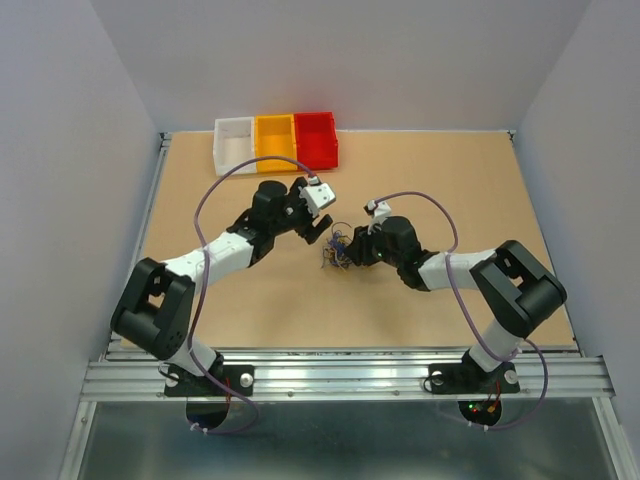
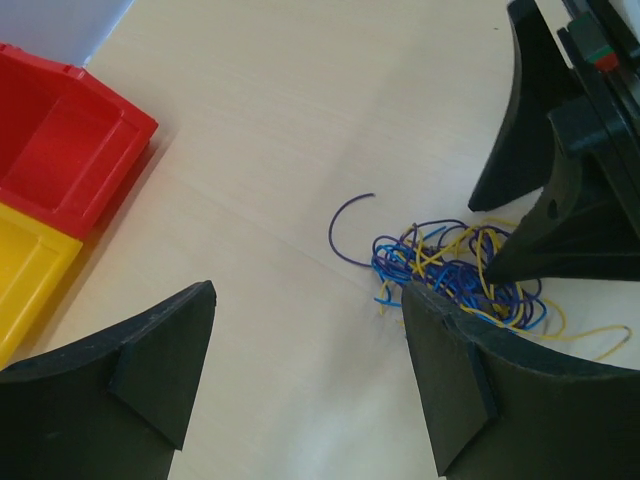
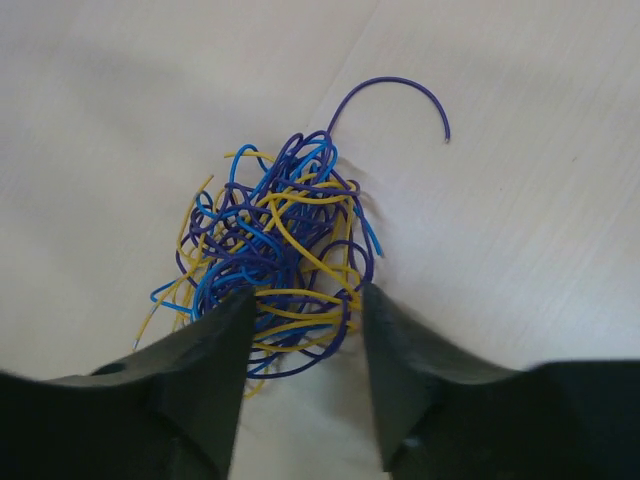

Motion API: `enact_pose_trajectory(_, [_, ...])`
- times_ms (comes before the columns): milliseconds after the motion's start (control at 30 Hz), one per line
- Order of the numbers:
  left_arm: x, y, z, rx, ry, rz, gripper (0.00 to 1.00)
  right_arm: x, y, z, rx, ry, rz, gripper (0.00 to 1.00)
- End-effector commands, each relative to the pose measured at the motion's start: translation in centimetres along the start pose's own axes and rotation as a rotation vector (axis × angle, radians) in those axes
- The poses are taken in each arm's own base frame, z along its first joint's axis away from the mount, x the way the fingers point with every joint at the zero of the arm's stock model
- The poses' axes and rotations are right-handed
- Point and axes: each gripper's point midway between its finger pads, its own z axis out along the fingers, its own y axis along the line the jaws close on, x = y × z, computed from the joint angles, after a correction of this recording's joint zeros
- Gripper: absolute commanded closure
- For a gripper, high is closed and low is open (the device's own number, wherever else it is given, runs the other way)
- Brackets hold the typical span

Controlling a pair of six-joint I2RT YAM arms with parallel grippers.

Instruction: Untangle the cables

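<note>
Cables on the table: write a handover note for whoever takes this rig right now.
Left gripper: open, holding nothing, well above the table right beside the cables.
Right gripper: fingers apart, straddling the near edge of the cables; cannot tell whether it pinches any.
Cables: one knot of yellow, blue and purple wires mid-table between the two grippers. One purple wire end curls free of it.
Done: nothing separated yet.
To do: pull the wires apart one at a time.

Cables [image 3: 275, 250] yellow, blue, purple, perhaps tan.
</note>
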Motion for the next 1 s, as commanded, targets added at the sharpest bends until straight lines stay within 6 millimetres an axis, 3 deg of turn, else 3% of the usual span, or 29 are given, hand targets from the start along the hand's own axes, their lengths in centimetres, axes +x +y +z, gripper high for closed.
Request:
enact_pose_trajectory(0, [0.4,0.3,2.0,0.026,0.054,-0.012,0.15,-2.0,1.0,0.8,-0.046,-0.04,-0.031,0.58])
enact_pose_trajectory(33, [0.6,0.2,2.2,0.035,0.062,-0.019,0.15,-2.0,1.0,0.7,-0.047,-0.036,-0.029,0.73])
enact_pose_trajectory(167, [1.8,-1.7,3.4,0.146,0.106,-0.059,0.15,-2.2,0.9,-0.4,-0.035,-0.045,-0.04,0.98])
enact_pose_trajectory(633, [3.6,-4.9,5.2,0.286,0.207,-0.12,0.18,-2.3,0.8,-1.3,-0.025,-0.061,-0.052,0.99])
enact_pose_trajectory(833, [5.1,-5.8,6.4,0.303,0.286,-0.137,0.35,-2.5,0.5,-1.5,-0.004,-0.072,-0.048,1.0])
enact_pose_trajectory(900, [5.5,-5.8,7.0,0.312,0.306,-0.147,0.46,-2.6,0.2,-1.7,0.019,-0.08,-0.041,0.99])
enact_pose_trajectory(933, [5.9,-6.0,6.9,0.32,0.326,-0.157,0.62,-2.8,0.0,-1.8,0.029,-0.087,-0.029,1.0])
enact_pose_trajectory(967, [6.1,-6.1,7.0,0.324,0.334,-0.164,0.69,-2.9,-0.2,-1.9,0.042,-0.092,-0.024,0.99])
